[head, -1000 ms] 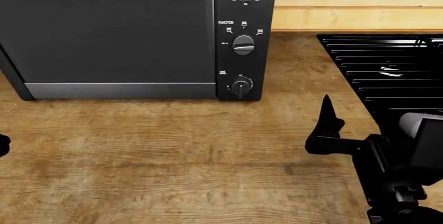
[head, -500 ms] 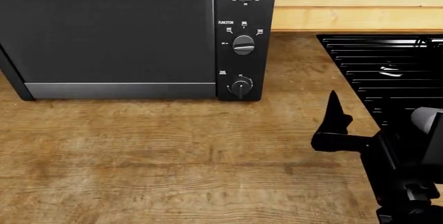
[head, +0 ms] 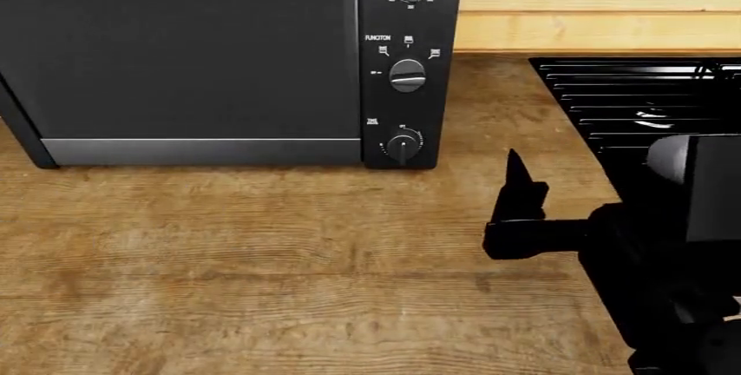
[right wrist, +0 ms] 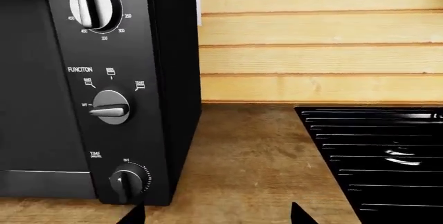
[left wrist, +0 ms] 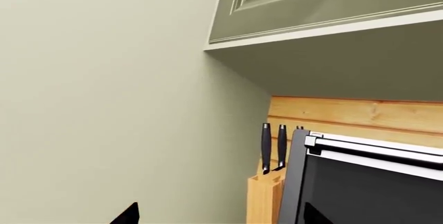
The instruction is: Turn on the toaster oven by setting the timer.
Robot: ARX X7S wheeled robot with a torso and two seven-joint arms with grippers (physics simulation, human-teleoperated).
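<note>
Timer (right wrist: 126,181) sits lowest on the control panel of the toaster oven (head: 186,62), a small black knob under the word TIME, ringed by white ticks. Above it is the FUNCTION knob (right wrist: 111,108), and above that the grey temperature dial (right wrist: 95,5). The oven stands at the back of the wooden counter (head: 255,253), its dark glass door shut with a silver strip along the bottom; I cannot see through the glass.

My right gripper (head: 518,210) hovers over the counter in front of and to the right of the timer, near it but apart. From my wrist camera both fingertips show spread, with the timer just beside one tip, so my claw is apart and holds nothing. To its right lies the black stovetop (head: 648,115).

My left gripper (left wrist: 215,216) shows only two dark tips, set apart. Left of the oven, a wooden knife block (left wrist: 263,198) holds two black-handled knives (left wrist: 273,146).
</note>
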